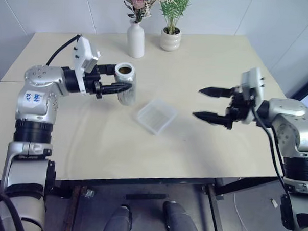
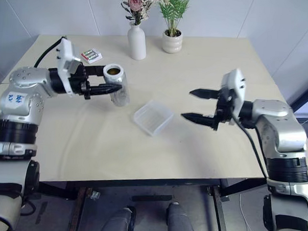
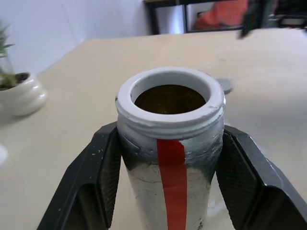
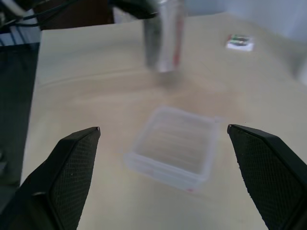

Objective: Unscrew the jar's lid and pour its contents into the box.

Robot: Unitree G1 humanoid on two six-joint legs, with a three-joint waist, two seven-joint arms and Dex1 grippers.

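Left eye view: left tool (image 1: 116, 79) pinching jar (image 1: 125, 83) — upright, mouth up; right tool (image 1: 208, 103) spread.

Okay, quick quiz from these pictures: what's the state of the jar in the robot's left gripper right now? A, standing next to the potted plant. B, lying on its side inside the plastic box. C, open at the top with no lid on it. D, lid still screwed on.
C: the jar, clamped in the left gripper, shows a bare white rim and an open mouth, apart from the box.
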